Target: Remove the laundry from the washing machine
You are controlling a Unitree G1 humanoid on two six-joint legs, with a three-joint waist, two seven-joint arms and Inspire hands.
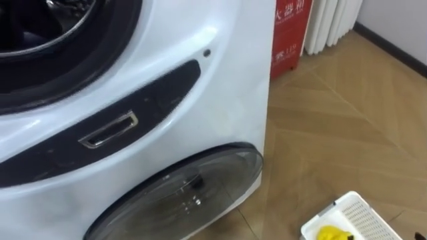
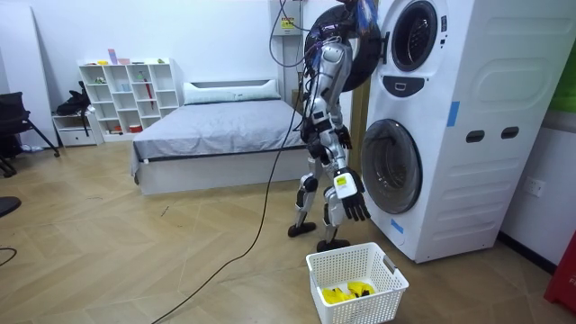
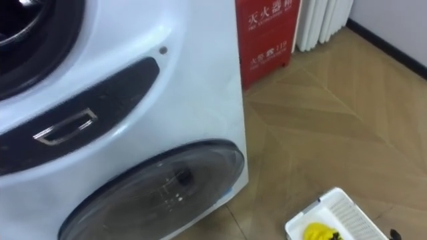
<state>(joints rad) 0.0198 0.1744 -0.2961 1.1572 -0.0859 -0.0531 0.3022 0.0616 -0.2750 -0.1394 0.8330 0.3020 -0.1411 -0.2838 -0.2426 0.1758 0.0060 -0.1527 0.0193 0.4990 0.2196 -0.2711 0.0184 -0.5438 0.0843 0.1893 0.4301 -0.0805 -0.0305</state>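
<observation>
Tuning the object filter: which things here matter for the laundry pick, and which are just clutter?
Job:
white stacked front-load washing machines
white plastic mesh laundry basket
yellow item lying in the basket

Lying about:
grey bed
white cubby shelf
red box-shaped cabinet
white ribbed radiator
black chair

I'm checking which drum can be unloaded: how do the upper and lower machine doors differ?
The upper door is swung open, baring its drum; the lower door is shut. The upper door hangs level with the robot's head, the lower door level with its hips. Both are round with dark rims.
</observation>
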